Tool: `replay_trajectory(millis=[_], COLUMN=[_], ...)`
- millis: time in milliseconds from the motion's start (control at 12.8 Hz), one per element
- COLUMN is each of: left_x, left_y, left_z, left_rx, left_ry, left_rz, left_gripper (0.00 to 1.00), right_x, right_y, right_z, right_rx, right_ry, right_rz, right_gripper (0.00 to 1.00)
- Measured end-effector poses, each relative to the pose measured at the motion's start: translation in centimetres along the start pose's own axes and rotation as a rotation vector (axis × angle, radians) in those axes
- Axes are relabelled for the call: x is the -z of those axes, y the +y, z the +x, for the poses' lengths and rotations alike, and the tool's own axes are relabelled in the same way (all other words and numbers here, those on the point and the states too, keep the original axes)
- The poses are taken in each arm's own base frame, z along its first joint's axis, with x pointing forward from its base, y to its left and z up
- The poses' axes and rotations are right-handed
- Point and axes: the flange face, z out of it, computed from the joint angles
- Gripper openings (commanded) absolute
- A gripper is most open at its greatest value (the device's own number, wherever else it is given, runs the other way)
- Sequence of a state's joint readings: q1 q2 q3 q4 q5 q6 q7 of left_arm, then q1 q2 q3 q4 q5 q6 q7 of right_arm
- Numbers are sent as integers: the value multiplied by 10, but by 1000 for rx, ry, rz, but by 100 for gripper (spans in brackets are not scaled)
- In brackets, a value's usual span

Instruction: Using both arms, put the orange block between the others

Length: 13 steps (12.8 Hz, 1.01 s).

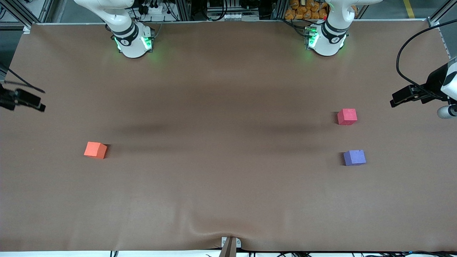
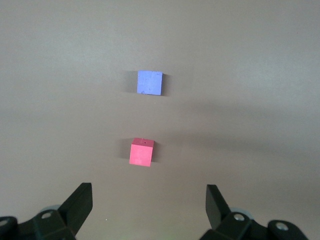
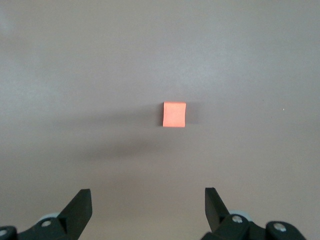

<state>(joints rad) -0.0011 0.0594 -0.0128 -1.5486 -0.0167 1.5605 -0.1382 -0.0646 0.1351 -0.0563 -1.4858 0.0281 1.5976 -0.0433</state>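
Bare table [image 1: 228, 107] surrounds the orange block [image 1: 95, 150] on every side. An open gap separates the pinkish-red cube [image 1: 347, 116] from the purple-blue cube [image 1: 354, 157]

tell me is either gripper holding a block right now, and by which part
Nothing is held. The left gripper and right gripper are both open and empty; the orange block, red block and purple block sit untouched on the table.

Left gripper [image 2: 149, 210] and right gripper [image 3: 148, 210] hang above the table, jaws wide.
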Motion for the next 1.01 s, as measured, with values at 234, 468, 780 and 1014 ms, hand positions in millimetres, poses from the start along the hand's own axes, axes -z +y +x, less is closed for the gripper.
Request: replay_trajectory(millis=[234,468,780,1014], left_x=[0,0,0,-1], left_y=[0,0,0,1], left_z=[0,0,0,0], left_rx=[-1,-1,-1,-1], left_ry=[0,-1,-1,-1], left_rz=[0,0,0,0], left_gripper=[100,100,100,100], right_x=[-51,-99,-174,-228], right_y=[32,46,46,44], right_z=[32,46,60,64], right_rx=[-48,-67,-66,-62], right_ry=[-8,-82,-203,-296], right_rz=[-5,-4,1,6], right_gripper=[100,100,100,100])
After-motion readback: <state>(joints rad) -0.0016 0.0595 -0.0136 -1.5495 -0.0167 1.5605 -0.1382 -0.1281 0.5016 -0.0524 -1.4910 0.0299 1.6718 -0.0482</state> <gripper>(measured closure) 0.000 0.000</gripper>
